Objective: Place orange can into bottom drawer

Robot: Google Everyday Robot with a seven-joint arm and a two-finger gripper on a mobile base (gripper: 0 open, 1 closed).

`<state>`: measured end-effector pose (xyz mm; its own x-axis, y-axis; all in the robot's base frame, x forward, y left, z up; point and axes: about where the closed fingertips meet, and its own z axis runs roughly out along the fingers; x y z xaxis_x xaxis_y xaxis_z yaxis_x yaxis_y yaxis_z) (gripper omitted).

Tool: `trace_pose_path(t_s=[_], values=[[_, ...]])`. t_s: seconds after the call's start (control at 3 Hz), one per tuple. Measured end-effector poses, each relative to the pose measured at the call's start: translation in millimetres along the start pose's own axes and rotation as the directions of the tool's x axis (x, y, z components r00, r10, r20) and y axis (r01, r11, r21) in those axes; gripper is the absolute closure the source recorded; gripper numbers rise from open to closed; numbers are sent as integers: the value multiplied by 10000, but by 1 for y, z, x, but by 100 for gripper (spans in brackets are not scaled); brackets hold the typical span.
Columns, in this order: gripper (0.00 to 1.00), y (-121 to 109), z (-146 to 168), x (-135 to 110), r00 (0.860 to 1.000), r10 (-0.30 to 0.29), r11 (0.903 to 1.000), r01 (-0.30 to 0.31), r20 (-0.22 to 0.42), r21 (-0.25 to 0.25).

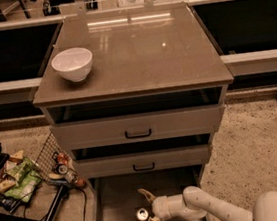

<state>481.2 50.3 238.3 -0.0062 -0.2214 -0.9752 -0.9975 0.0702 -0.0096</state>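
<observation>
The orange can (142, 216) stands upright on the floor of the open bottom drawer (117, 205), its silver top showing. My gripper (148, 211) reaches in from the right, low in the drawer. Its fingers (147, 195) are spread wide, one above and one below the can, and the can sits just left of the gap between them. The white arm runs off to the lower right.
A white bowl (73, 64) sits on the cabinet top (136, 52) at the left. Two upper drawers with black handles (138, 133) are above. A wire basket of snacks and cans (30, 173) stands on the floor at the left.
</observation>
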Motion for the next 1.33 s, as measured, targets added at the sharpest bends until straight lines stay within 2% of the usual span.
trace_pose_path(t_s=[0.33,0.67,1.0,1.33], values=[[0,-7,-55,-10,9811,34,9981,85,-1937,607],[0,-12,-98,-34,9343,223,9906,275,-3559,1341],[0,-8,-121,-73,8863,329,9818,579,-4620,1811],[0,5,-136,-127,8541,223,9682,1111,-5196,2241]])
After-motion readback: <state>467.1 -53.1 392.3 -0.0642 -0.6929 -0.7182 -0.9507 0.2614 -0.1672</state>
